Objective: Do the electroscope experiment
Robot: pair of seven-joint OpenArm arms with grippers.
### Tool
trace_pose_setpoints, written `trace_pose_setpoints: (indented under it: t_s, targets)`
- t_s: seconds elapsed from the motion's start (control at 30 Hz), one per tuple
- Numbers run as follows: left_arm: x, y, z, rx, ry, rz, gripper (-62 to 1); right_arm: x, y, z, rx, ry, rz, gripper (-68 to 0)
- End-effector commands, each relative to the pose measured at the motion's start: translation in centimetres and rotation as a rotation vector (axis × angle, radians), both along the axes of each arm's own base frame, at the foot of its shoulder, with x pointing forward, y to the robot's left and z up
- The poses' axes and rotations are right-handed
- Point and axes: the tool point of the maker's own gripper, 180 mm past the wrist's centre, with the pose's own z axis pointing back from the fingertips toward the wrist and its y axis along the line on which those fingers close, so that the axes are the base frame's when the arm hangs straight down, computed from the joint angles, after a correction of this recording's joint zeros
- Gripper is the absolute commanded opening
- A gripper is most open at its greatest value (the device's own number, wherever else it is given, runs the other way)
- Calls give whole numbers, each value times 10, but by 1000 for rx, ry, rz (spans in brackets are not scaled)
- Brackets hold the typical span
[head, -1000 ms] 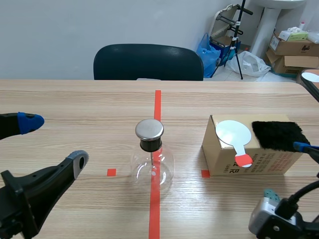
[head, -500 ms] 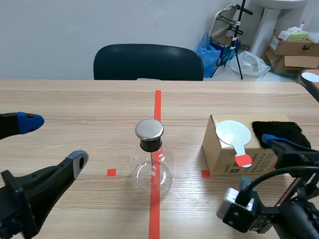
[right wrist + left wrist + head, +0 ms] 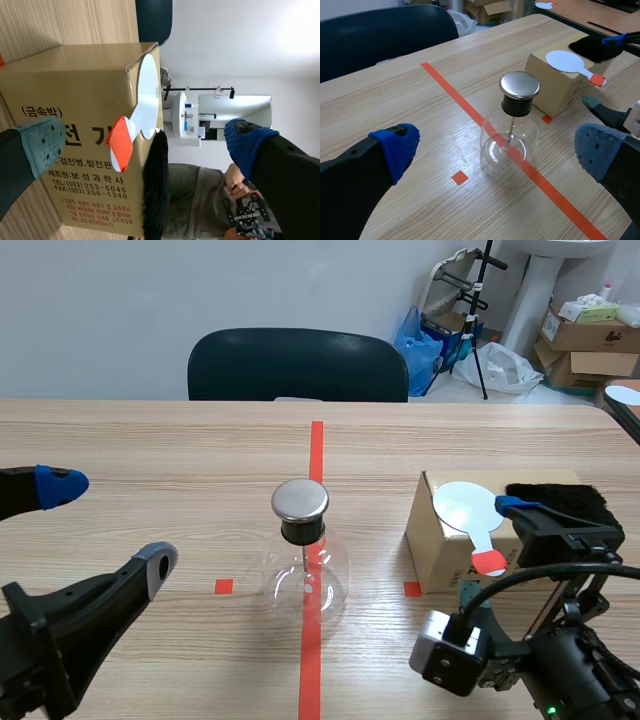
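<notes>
Standing between the arms, I see the glass flask [image 3: 305, 570] of the electroscope upright on the red tape line at the middle of the table [image 3: 150, 440], with its metal cap [image 3: 300, 499] on top. To its right, well apart from it, sits a cardboard box [image 3: 445, 560]. A white paddle [image 3: 467, 508] with an orange-red handle lies flat on the box top, the handle tip hanging over the near edge. A black fur pad [image 3: 560, 502] lies just beside it on the same top. The left gripper [image 3: 105, 523] is held high at the left, fingers spread wide with nothing between them. The right gripper [image 3: 489, 548] is at the box's near side, fingers also wide apart. Its blue-padded finger is up by the box top between paddle and fur, and the other is low in front of the box. A dark chair [image 3: 298, 365] stands behind the table.

From the left wrist, the flask stands ahead of the gripper, roughly centred between its two blue pads and touched by neither. The box lies beyond it, with the right gripper's fingertips near it.

From the right wrist, the printed box face fills the space ahead. The paddle's orange handle juts over the box edge between the two widely parted pads, touching neither, and the fur lies just beside the paddle. Past the box, a person's hands [image 3: 235, 182] hold a small device.
</notes>
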Motion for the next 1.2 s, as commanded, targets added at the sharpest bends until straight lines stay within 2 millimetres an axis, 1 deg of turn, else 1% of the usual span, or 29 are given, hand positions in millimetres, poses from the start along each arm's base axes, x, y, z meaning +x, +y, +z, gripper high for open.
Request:
trace_pose_setpoints:
  t_s: [0.0, 0.23, 0.47, 1.17]
  targets:
    - [1, -3, 10, -23, -27, 0, 14, 7, 0, 12, -14, -48, 20, 4]
    - [1, -3, 10, -23, -27, 0, 14, 6, 2, 10, -41, -47, 37, 4]
    - [1, -3, 10, -23, -27, 0, 14, 7, -2, -3, -67, -22, 37, 4]
    - [1, -3, 10, -23, -27, 0, 14, 9, -6, -2, -47, -19, 17, 4]
